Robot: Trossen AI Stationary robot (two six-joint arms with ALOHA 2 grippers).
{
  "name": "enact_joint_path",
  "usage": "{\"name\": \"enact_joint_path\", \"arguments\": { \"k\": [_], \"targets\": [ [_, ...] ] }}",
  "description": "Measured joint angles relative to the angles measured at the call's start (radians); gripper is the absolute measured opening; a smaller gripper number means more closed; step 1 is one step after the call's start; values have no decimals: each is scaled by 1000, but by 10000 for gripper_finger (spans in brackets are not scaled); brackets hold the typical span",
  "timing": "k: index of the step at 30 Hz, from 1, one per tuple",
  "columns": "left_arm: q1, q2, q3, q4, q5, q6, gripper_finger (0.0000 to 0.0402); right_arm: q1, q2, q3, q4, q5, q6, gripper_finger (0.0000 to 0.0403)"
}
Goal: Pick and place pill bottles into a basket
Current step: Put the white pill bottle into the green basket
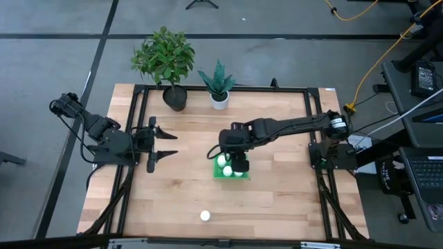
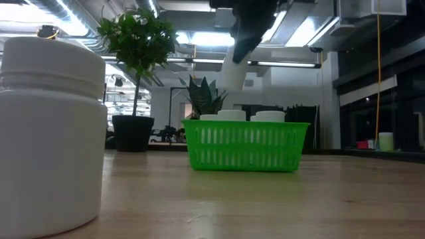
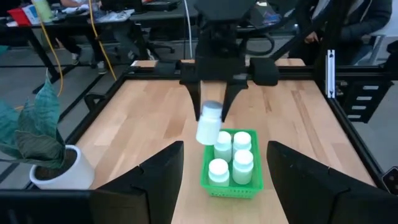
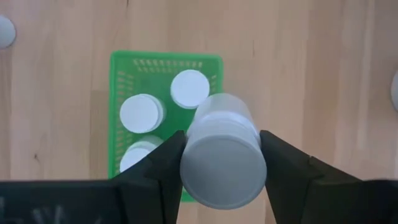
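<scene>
The green basket (image 1: 232, 171) sits mid-table with several white pill bottles (image 3: 242, 163) standing in it. My right gripper (image 1: 234, 159) hangs over the basket, shut on another pill bottle (image 3: 207, 127), which is tilted above the basket (image 3: 231, 185). One more bottle (image 1: 205, 216) stands alone near the table's near edge and looms large in the low view (image 2: 50, 133). My left gripper (image 1: 166, 143) is open and empty at the table's left, its fingers pointing toward the basket. My right gripper pinches the bottle at its upper, cap end (image 4: 222, 163) between its two fingers, one finger on each side. The fingers come from above, pointing down. The bottle hangs tilted below them (image 2: 232, 70), lifted clear of the basket and of the bottles in it.
A white pot with a spiky plant (image 1: 219, 99) and a black pot with a leafy plant (image 1: 174, 97) stand at the far edge. A black frame rail (image 1: 138, 124) runs round the table. Bare wood lies left, right and near of the basket.
</scene>
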Motion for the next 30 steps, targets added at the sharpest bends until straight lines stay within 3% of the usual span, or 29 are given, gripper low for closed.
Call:
{"name": "enact_joint_path", "arguments": {
  "k": [30],
  "targets": [
    [0,0,0,-4,0,0,223,0,58,-13,36,-51,-26,172]
  ]
}}
